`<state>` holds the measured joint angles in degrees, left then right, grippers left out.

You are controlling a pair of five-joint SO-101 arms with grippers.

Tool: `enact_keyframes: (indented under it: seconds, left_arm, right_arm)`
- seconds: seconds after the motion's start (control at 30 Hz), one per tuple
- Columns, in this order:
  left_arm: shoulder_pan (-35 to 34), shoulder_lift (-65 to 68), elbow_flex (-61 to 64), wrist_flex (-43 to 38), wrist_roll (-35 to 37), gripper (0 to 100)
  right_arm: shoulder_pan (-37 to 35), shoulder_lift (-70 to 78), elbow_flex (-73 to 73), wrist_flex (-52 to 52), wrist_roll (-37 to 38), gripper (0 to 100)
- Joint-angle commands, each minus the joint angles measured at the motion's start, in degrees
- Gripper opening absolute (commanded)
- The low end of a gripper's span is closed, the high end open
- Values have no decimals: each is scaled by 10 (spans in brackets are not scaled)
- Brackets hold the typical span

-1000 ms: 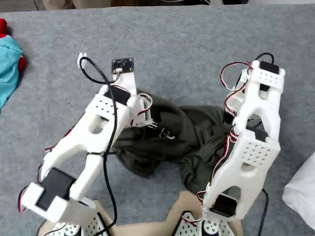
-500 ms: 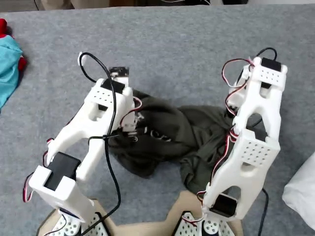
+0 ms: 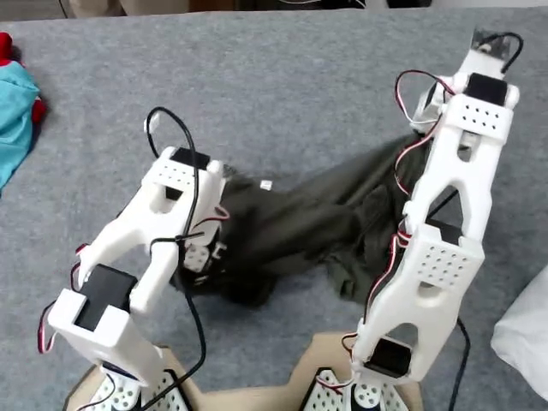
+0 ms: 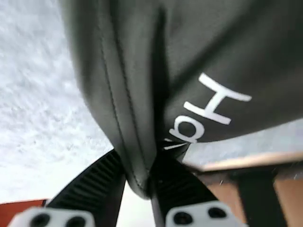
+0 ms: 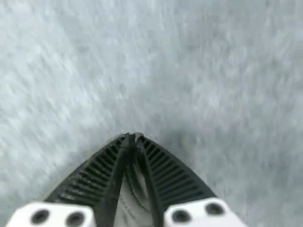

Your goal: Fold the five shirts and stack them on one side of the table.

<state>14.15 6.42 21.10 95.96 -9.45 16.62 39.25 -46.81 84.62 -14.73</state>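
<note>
I see open table [image 3: 282, 77] on the far side and teal cloth [image 3: 13, 111] at the left edge. The shirt [image 3: 300, 218] is stretched mid-table, with the left gripper [image 4: 141, 182] clamped on one fold and the right gripper [image 5: 131, 140] pinching another.

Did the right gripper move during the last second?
Yes. The right gripper went toward the far edge of the table, stretching the dark green shirt.
</note>
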Motion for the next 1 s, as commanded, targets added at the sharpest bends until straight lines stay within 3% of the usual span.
enact_keyframes:
  seconds: [0.0,0.23,0.43,0.83,0.97]
  left_arm:
    - [-30,-7,21,33,-47,19]
    - [-51,-7,103,40,-82,19]
    - [-49,-8,93,40,-83,19]
    - [-109,-81,-113,48,-107,19]
    - [-127,-120,-165,48,-108,19]
  right_arm:
    - [-7,-3,-37,-40,-2,6]
    - [-9,-2,-34,-47,-2,6]
    - [-9,-4,-41,-49,-2,6]
    - [-51,-3,-327,-49,-2,6]
    - [-77,-3,-346,-49,-1,6]
